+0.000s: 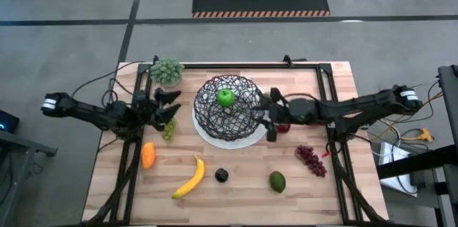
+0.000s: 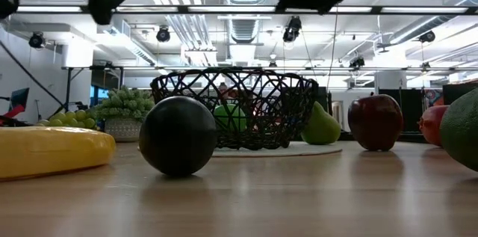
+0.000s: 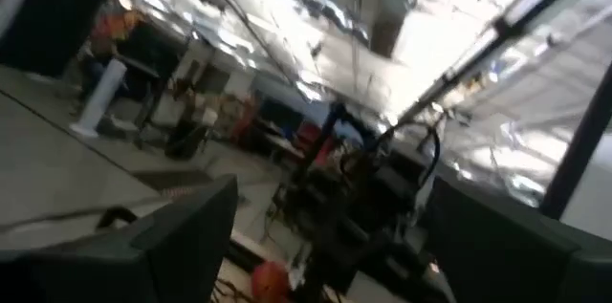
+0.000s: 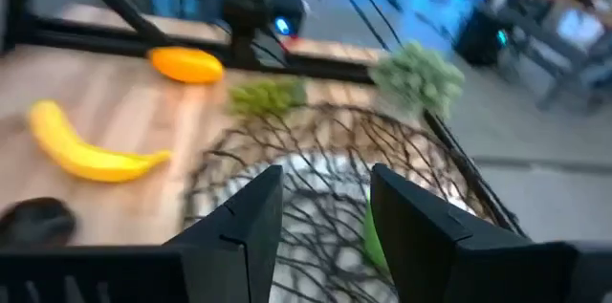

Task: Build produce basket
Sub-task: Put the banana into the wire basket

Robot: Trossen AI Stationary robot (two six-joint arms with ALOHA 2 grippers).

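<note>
Wooden counter (image 1: pixel 243 180), with our basket (image 1: pixel 229 107) resting on the white plate (image 1: pixel 243 139) mid-counter.
We see a green apple (image 1: pixel 226 97) inside it; our right claw (image 1: pixel 270 118) hovers parted and empty at its rim beside the red apple (image 1: pixel 284 126), our left claw (image 1: pixel 170 107) open beside green grapes (image 1: pixel 168 131); banana (image 1: pixel 189 178), plum (image 1: pixel 222 175), avocado (image 1: pixel 277 181) lie nearer.
</note>
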